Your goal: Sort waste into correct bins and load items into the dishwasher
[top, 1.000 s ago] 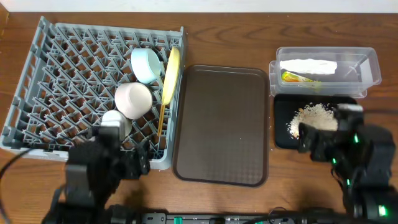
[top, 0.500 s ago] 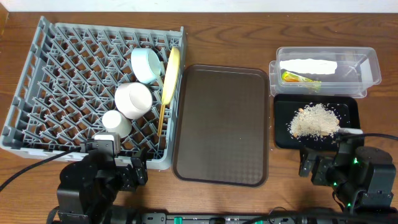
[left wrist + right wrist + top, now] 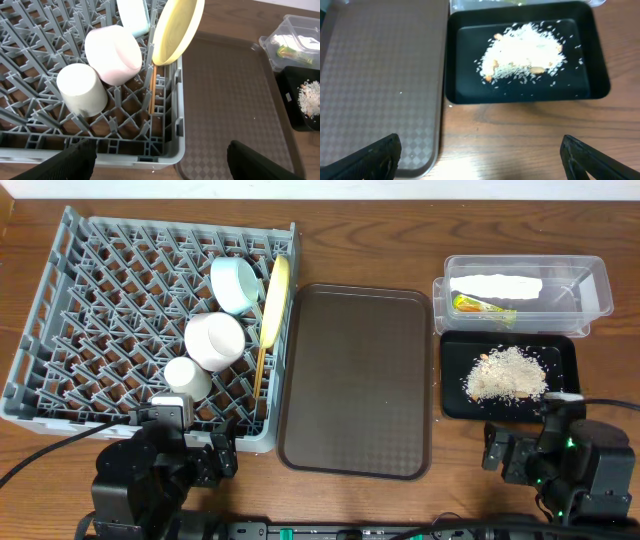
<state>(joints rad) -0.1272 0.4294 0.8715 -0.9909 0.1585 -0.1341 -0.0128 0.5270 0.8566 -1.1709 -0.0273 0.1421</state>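
Note:
The grey dish rack (image 3: 40, 290) holds the light-blue bowl (image 3: 235, 283), the yellow plate (image 3: 276, 300) on edge, the white bowl (image 3: 214, 340), the small cup (image 3: 185, 377) and the chopsticks (image 3: 261, 370). The clear tub (image 3: 597, 285) holds the white napkin (image 3: 495, 285) and the orange-and-green wrapper (image 3: 480, 306). The black tray (image 3: 562, 355) holds the rice scraps (image 3: 507, 373). My left gripper (image 3: 160, 165) is open and empty at the rack's front right corner. My right gripper (image 3: 480, 160) is open and empty over bare table in front of the black tray.
The flat brown serving tray (image 3: 357, 380) lies between the rack and the bins. Both arms sit at the table's front edge. Bare wood shows in front of the black tray (image 3: 520, 130).
My right arm has drawn back from over the black tray toward the front edge, uncovering the rice. My left arm also pulled back a little, then stayed still.

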